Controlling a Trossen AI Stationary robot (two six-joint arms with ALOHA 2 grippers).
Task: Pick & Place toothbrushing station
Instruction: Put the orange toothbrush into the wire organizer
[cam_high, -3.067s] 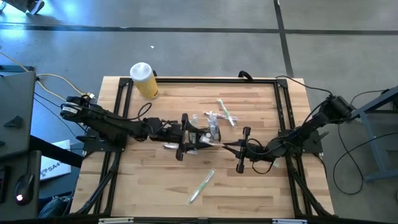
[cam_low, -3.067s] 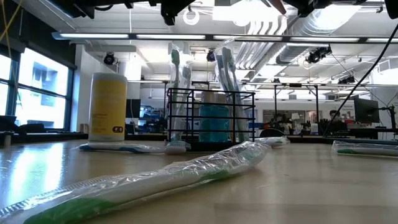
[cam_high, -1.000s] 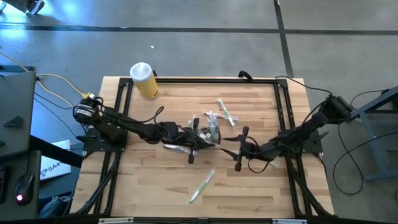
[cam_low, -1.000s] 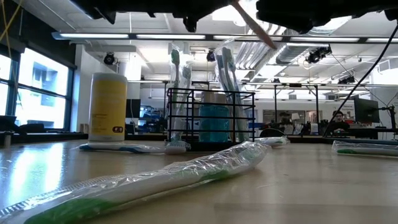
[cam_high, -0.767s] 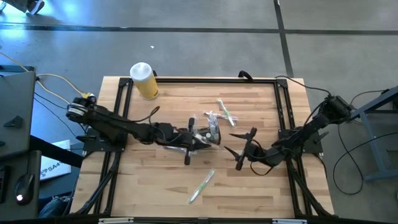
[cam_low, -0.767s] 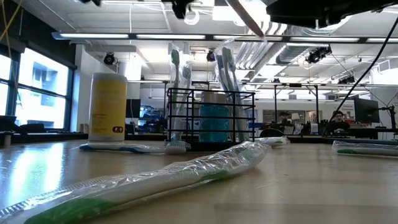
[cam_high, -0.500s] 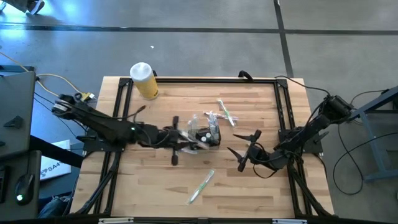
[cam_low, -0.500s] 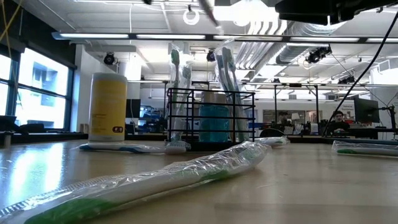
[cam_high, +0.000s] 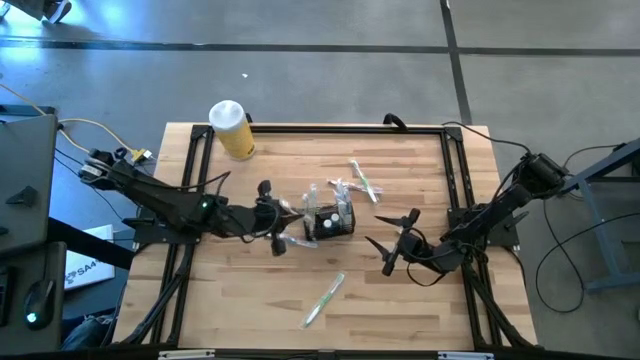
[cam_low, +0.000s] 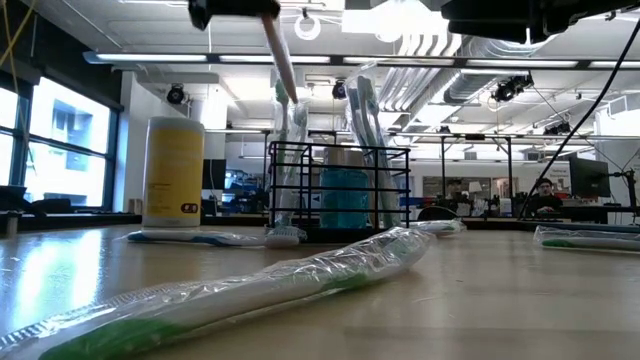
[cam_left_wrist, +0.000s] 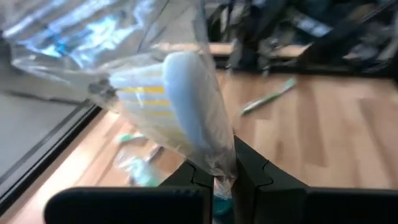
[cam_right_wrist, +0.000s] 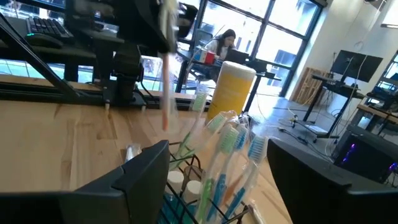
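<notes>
Toothbrushing station: black mesh caddy at centre of high view, upright, brushes already standing inside; left gripper just beside its left, pinching wrapped toothbrush, probably for insertion; right gripper lower right, spread, empty; yellow cylinder upper left; loose green toothbrush below centre, no obstruction

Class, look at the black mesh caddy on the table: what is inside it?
Inside the mesh caddy, several wrapped toothbrushes stand upright, with a blue container among them. Its floor and the brush handles' lower ends are hidden behind the wire walls and wrappers.
</notes>
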